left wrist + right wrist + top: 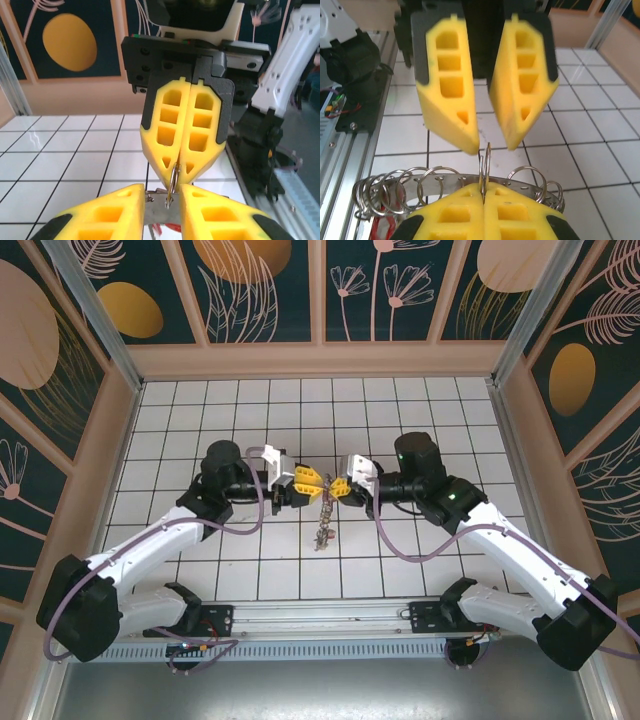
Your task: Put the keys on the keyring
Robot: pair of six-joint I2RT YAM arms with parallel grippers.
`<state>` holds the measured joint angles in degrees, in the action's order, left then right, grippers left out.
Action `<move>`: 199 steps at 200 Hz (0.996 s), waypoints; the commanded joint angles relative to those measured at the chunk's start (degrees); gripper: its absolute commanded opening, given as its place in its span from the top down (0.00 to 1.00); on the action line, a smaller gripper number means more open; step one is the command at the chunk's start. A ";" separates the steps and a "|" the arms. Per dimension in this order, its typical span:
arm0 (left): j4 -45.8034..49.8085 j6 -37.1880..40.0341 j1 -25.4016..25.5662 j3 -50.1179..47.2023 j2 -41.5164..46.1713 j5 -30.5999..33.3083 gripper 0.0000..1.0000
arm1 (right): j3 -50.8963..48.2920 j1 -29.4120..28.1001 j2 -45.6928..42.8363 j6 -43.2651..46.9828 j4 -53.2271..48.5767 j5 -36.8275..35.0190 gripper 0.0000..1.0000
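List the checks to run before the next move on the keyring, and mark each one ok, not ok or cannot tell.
1. Right hand clamped on the small ring: ok.
2. Left hand open, with one fingertip on each side of that ring's top: ok.
3. Keyring hanging below the right hand with its loops untangled: cannot tell; the loops bunch at one side.
4. Key lined up to thread on: cannot tell.
5. The two hands meet tip to tip and the arms stay apart: ok.
6. Hanging end free of the table: cannot tell.
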<state>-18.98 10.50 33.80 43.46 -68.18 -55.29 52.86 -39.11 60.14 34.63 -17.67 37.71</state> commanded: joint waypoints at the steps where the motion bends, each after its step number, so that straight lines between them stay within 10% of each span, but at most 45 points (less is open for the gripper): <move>1: 17.56 11.38 -0.04 4.52 -0.75 -1.10 0.73 | 1.78 -0.85 -0.96 2.53 -4.16 -0.88 1.00; 138: 28.85 19.55 3.11 13.70 -8.60 -6.85 0.69 | 1.74 -2.98 -0.40 0.53 -5.89 -2.63 1.00; 199: 37.57 24.26 3.05 15.70 -6.83 0.29 0.63 | -2.11 -2.15 -2.94 0.20 -4.04 -1.94 1.00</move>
<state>12.69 30.96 36.23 57.58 -76.60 -57.19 52.03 -41.69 58.98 35.64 -25.78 35.18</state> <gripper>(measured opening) 0.366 0.050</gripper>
